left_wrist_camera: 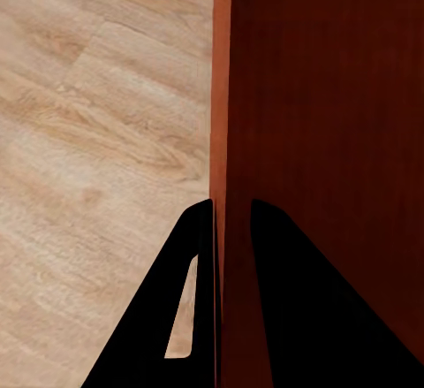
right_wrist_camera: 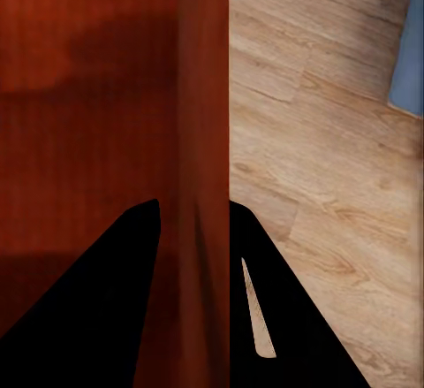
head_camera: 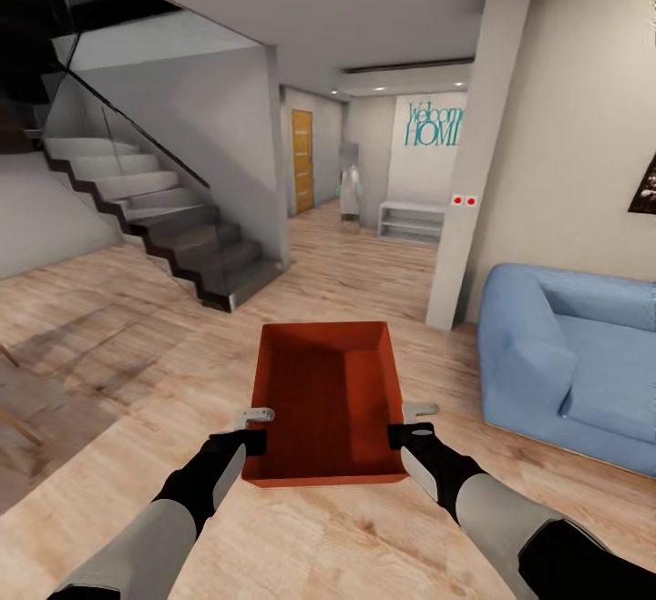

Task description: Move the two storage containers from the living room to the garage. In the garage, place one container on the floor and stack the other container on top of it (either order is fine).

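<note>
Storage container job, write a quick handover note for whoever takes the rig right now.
Left tool: shut on the storage container, pinching its left wall, one finger inside, one outside.
Right tool: shut on the same container's right wall.
Container: held level in front of the trunk, above the wood plank floor of the living room, empty, blue sofa to the right.
Done: one container picked up.
Left: carry it to the garage and set it on the floor, fetch the second container, stack it on top.
</note>
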`<state>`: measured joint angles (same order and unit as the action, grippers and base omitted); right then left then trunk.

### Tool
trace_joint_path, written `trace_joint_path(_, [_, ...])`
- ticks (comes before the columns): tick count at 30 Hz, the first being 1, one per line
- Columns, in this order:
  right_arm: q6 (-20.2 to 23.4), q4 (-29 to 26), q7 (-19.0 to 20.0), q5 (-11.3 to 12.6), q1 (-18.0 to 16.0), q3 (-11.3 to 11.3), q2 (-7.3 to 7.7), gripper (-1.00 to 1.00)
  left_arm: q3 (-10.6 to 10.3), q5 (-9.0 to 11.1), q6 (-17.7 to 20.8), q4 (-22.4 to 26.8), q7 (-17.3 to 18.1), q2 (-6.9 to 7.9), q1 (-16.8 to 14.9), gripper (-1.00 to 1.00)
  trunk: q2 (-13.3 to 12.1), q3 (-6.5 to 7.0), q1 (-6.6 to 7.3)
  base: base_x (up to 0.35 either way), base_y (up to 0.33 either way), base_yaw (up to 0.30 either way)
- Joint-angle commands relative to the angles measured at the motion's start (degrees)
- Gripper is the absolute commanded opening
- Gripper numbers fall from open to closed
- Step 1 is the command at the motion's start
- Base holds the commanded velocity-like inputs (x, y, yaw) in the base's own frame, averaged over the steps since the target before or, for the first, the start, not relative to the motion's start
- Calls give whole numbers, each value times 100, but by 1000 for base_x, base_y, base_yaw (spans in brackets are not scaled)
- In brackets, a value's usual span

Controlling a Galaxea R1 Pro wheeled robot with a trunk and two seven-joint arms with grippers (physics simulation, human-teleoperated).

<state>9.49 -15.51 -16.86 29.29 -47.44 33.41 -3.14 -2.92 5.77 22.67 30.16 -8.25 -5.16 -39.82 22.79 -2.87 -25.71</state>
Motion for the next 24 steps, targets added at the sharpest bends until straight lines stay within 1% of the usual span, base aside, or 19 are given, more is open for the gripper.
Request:
trace_joint_path(1, [44,5,-63,-4,-2,77,6,-100,55,-156,52,26,-81,7,-8,-100,13,-13,-7,323,0,-65])
trace_joint_path(24, [44,5,-63,-4,-2,73,8,-100,55,-156,53,34,-81,7,-8,-100,13,-13,-7,323,0,-5])
